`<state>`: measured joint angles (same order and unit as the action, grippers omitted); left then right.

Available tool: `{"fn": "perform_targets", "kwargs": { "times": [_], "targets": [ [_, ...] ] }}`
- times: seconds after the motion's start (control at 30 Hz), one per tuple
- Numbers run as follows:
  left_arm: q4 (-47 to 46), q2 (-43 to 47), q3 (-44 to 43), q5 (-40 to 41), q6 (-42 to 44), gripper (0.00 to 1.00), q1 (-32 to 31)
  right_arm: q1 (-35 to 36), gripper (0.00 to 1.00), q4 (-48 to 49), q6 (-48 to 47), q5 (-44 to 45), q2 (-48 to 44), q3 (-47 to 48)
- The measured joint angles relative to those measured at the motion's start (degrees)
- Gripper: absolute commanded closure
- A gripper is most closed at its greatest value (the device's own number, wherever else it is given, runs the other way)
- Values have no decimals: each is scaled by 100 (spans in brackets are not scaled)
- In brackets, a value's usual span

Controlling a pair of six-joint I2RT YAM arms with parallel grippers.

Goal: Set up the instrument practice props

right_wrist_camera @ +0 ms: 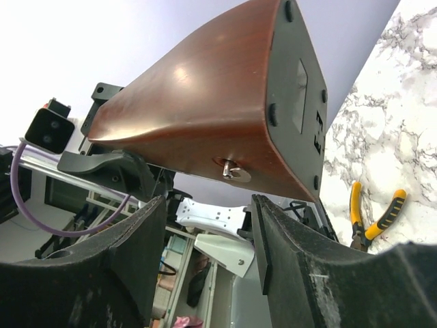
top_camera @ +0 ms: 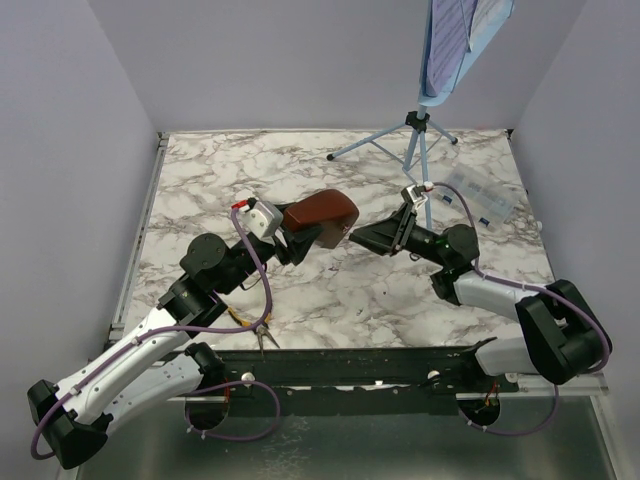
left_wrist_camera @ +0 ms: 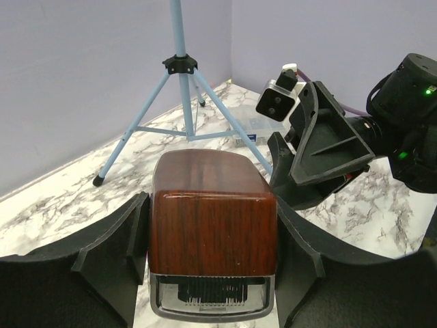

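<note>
Yellow-handled pliers (top_camera: 262, 335) lie on the marble table (top_camera: 200, 180), on the near side of the metronome and to its left. They are no part of the job, so we leave them.

Our left gripper (top_camera: 297, 243) pinches the brown metronome (top_camera: 322, 215) towards its narrower end, one finger on each wooden flank. It holds the metronome off the marble, tipped on its side with the black base pointing right. Just right of that base our right gripper (top_camera: 362, 237) waits with its fingers spread wide, and the metronome is not between them.

We judge this to be the winding of the metronome. To do it well, we should bring the right fingers onto the winding key. We should grip and turn this key (right_wrist_camera: 232, 171) that sticks out of one side. The left hold should stay firm meanwhile, since polished, sloping wood will likely slide. Then we turn the metronome base-down and set it on its feet.

Behind the metronome and to its right stands the light blue music stand (top_camera: 417, 125), upright on its tripod. A sheet of music (top_camera: 490, 15) rests on its desk, partly cut off by the frame. Further right of the metronome lies the clear plastic box (top_camera: 485, 200).
</note>
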<state>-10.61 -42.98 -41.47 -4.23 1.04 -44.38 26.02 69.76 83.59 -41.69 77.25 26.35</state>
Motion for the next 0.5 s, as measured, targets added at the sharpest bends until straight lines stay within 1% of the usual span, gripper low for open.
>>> {"fn": "perform_targets", "kwargs": {
  "times": [0.27, 0.5],
  "targets": [
    [0, 0, 0, -17, -2, 100, 0, 0, 41, -131, -105, 7, 55, 127],
    [0, 0, 0, -90, -20, 100, 0, 0, 41, -566, -417, 55, 2, 243]
  ]
}}
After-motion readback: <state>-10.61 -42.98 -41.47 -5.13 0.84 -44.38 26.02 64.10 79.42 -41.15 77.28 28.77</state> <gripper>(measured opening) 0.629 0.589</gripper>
